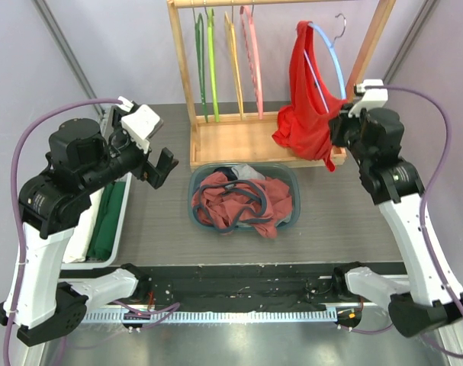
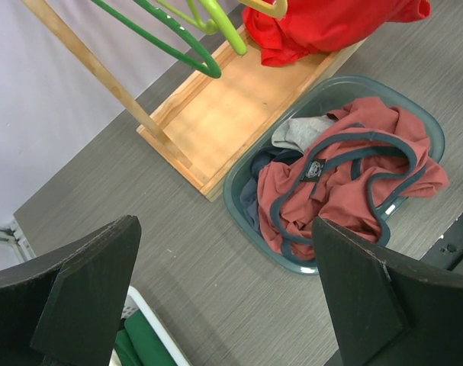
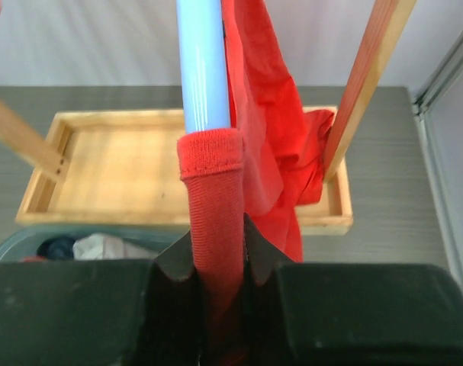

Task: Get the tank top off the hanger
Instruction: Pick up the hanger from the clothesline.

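My right tool (image 3: 217,263) is closed on a strap of the red tank top (image 3: 271,145), pinching the cloth just below where it wraps the blue hanger (image 3: 203,61). The top is on that hanger, which I hold up unhooked from the rail at the right end of the wooden rack (image 1: 250,143), with its lower part bunched in the rack's tray. My left tool (image 2: 225,293) stands wide open, holding nothing, above the bench (image 2: 139,191) near a basket (image 2: 233,191) of clothes.
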